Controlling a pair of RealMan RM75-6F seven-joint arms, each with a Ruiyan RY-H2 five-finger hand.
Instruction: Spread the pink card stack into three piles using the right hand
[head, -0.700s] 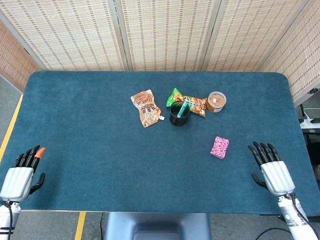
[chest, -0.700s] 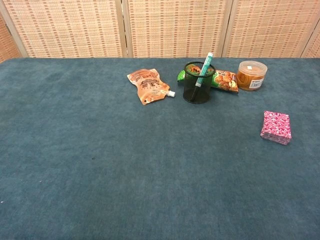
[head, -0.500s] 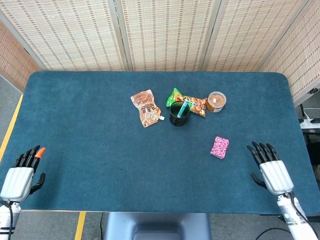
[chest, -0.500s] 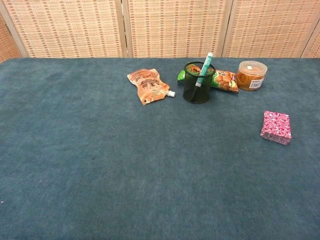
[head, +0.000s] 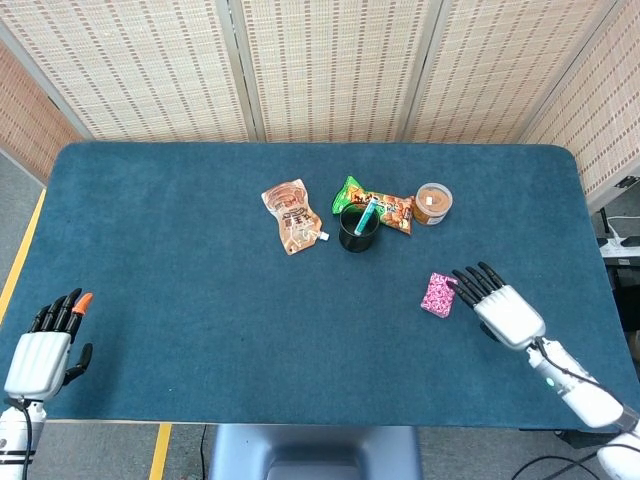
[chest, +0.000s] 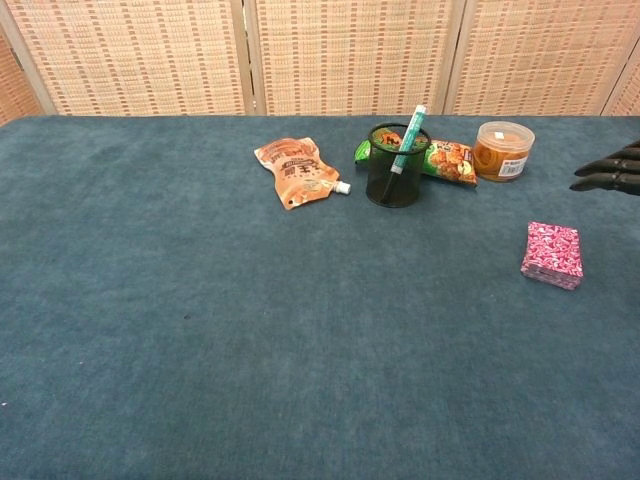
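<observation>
The pink card stack (head: 439, 294) lay as one squared, pink-and-white patterned pile on the table (head: 180, 260); the right hand (head: 495, 305) hovered beside it, fingers spread, empty.

1. left hand (head: 40, 350): white ribbed back, black fingers, one fingertip orange.
2. right hand (head: 495, 303): white ribbed back, black fingers, on a white forearm with a small green light.

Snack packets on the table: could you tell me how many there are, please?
2: the orange spouted pouch left of the black cup, and the green snack packet behind that cup. None seem hidden.
</observation>
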